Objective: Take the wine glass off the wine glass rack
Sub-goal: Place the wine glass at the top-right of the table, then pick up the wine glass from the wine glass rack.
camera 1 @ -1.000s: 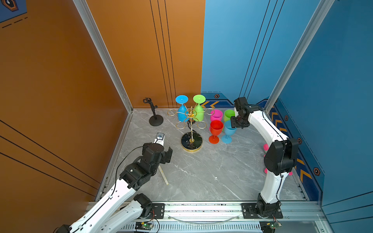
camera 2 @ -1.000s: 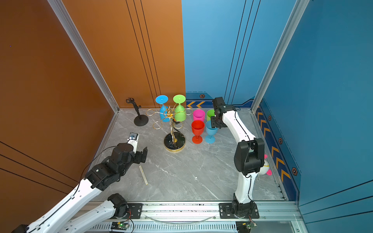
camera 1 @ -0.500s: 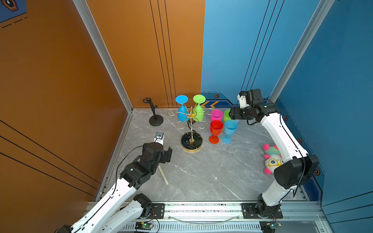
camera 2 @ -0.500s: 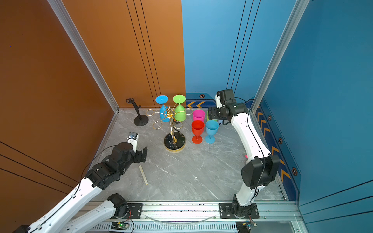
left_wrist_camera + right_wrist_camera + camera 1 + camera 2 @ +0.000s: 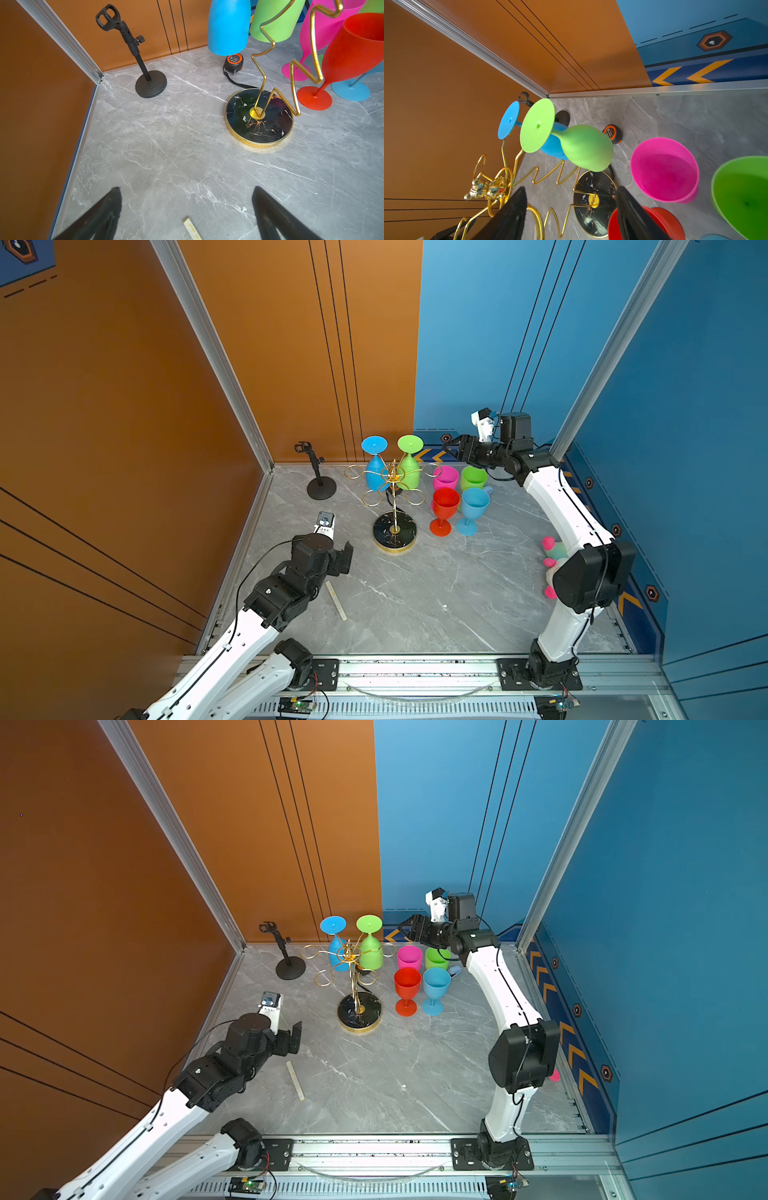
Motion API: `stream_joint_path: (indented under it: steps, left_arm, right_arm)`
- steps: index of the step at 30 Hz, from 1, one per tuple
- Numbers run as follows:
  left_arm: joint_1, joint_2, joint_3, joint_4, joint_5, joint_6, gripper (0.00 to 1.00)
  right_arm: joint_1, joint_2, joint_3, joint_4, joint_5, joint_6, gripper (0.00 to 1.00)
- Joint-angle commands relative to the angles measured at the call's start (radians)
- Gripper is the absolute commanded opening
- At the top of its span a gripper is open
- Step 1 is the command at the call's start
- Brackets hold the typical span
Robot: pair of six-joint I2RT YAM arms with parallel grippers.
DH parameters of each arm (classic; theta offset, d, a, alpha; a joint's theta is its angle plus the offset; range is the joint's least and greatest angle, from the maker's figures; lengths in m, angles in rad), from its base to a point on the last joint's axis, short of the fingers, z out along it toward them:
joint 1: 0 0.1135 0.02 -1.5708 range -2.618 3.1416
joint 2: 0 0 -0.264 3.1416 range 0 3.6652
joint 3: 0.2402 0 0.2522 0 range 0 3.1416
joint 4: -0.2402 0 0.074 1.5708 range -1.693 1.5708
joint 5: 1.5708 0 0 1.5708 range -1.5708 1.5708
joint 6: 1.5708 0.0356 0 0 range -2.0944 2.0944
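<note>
Right wrist view showed the hanging green glass (image 5: 581, 147) upside down on the gold rack (image 5: 589, 187), stem up and down, ahead of the right jaws, apart and empty. The left jaws, apart too, were farther away.

No word or number can be read clearly. The tape measure (image 5: 232, 66) has an orange label (image 5: 234, 58), but its print is too small to read. On the blue wall (image 5: 685, 18) are yellow chevron arrows (image 5: 705, 71) and a hexagon emblem (image 5: 714, 40).
</note>
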Motion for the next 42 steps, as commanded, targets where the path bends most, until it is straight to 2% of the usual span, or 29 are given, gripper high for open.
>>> stream_joint_path:
  steps: [1,13,18,42]
  left_arm:
    - [0.013,-0.011,0.019,-0.003,0.016,-0.016,0.98]
    - [0.043,-0.015,0.017,0.005,0.051,-0.023,0.98]
    - [0.051,-0.014,0.017,0.006,0.057,-0.027,0.98]
    - [0.074,-0.014,0.015,0.011,0.078,-0.035,0.98]
  right_arm:
    - [0.018,0.062,0.076,0.096,-0.08,0.095,0.68]
    - [0.076,0.211,0.243,0.122,-0.125,0.172,0.66]
    - [0.082,0.271,0.275,0.123,-0.129,0.192,0.61]
    - [0.082,0.314,0.315,0.151,-0.16,0.255,0.19]
